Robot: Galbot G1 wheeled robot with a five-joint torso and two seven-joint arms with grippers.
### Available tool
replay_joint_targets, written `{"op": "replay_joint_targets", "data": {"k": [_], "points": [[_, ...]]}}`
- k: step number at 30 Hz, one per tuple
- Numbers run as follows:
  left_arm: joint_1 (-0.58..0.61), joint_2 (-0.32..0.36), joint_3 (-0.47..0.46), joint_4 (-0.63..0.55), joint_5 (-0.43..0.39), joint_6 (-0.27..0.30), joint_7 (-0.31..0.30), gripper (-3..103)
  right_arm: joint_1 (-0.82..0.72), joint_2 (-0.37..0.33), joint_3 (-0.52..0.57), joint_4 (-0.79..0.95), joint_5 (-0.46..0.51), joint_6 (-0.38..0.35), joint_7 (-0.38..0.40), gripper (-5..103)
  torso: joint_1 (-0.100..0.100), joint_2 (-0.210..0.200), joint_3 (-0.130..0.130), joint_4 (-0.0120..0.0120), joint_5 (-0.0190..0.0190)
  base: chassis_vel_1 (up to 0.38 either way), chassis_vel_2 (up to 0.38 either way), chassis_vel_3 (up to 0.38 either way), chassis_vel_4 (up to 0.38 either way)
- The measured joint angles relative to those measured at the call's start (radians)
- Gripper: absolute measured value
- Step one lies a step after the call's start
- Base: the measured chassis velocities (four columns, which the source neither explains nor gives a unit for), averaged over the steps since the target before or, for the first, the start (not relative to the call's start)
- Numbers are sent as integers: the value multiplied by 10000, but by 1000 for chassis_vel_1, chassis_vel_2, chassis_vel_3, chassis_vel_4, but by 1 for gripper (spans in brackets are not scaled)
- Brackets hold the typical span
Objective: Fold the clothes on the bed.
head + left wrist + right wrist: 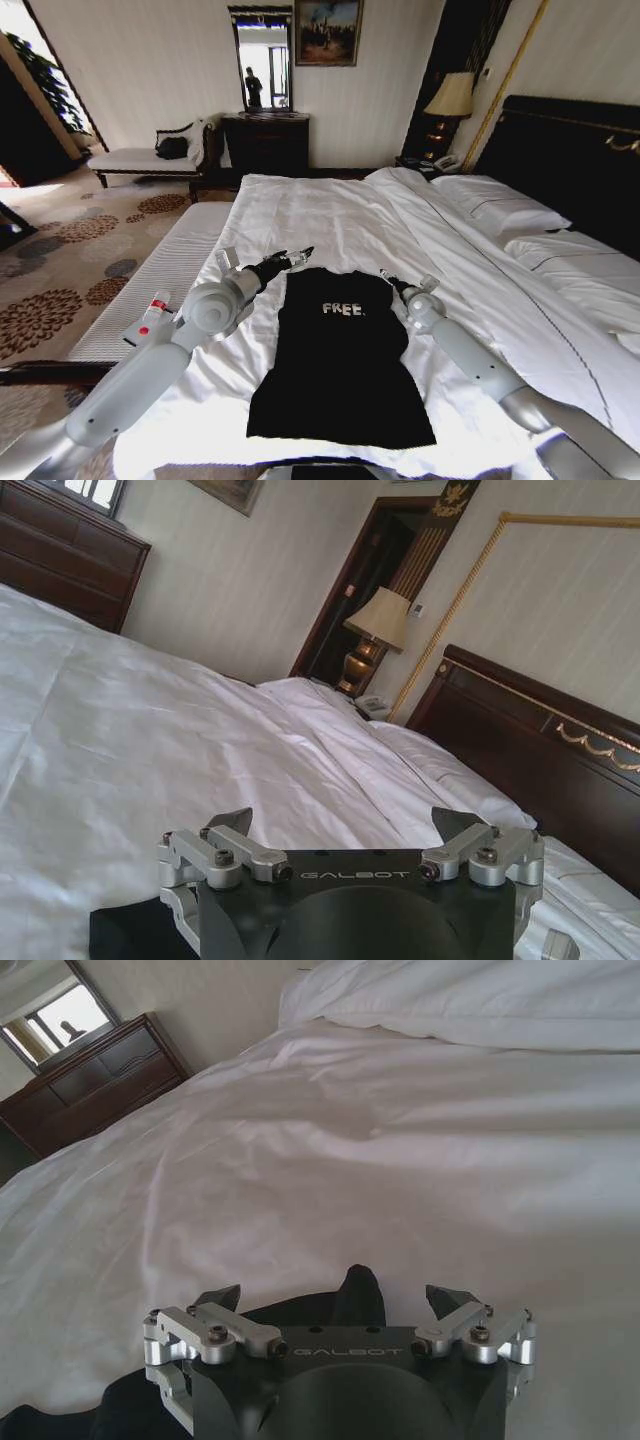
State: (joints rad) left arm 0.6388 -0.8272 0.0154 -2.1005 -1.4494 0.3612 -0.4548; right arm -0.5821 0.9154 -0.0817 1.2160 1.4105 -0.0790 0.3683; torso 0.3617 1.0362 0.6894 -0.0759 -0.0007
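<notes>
The head camera looked forward and down from one side of the bed (pixel 330 215) across it, with the headboard (pixel 570 160) at the right. Both wrist cameras sat low and close over the duvet, facing along it; all 3 shared the white bedding.

White-cushioned bench (pixel 150 290) along the left with a small white-and-red tube (pixel 150 318) on it, dark dresser (pixel 265 143) and mirror (pixel 263 60) at the far wall, framed painting (pixel 328 30), lit lamp (pixel 452 97) far right, chaise (pixel 150 160) far left, floral carpet (pixel 60 260).
</notes>
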Motion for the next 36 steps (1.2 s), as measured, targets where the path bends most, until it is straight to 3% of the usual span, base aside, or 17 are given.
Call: {"op": "replay_joint_targets", "data": {"k": [5,11,15,26,28,32,36], "points": [[-9,105,-30,-3,8,1,-17,100,-14,125,13,-171,-172,-6,11,102,-1,0,-1,2,0,0,0,0,0],[64,346,-195,-79,-48,-6,-57,100,-23,169,38,-456,-381,-6,-117,78,0,0,-1,3,0,0,0,0,0],[123,414,-225,-16,-52,-28,-57,100,-27,170,33,-560,-487,-6,-170,66,-1,0,-1,3,1,0,0,0,0],[-195,38,53,590,-344,-129,-344,100,-12,246,-63,-900,-1023,315,-651,23,0,0,-1,1,2,0,0,0,0],[-233,25,105,607,-339,-135,-350,100,9,278,-63,-941,-1049,350,-679,23,0,0,-1,1,1,0,0,0,0],[-333,16,222,761,-302,-160,-351,100,67,421,-11,-1097,-1149,563,-834,3,0,0,-1,4,2,0,0,0,0],[-481,-89,346,1220,-222,-218,-335,100,84,517,228,-1158,-1304,1020,-1039,0,-1,0,-1,5,2,0,0,0,0]]}}
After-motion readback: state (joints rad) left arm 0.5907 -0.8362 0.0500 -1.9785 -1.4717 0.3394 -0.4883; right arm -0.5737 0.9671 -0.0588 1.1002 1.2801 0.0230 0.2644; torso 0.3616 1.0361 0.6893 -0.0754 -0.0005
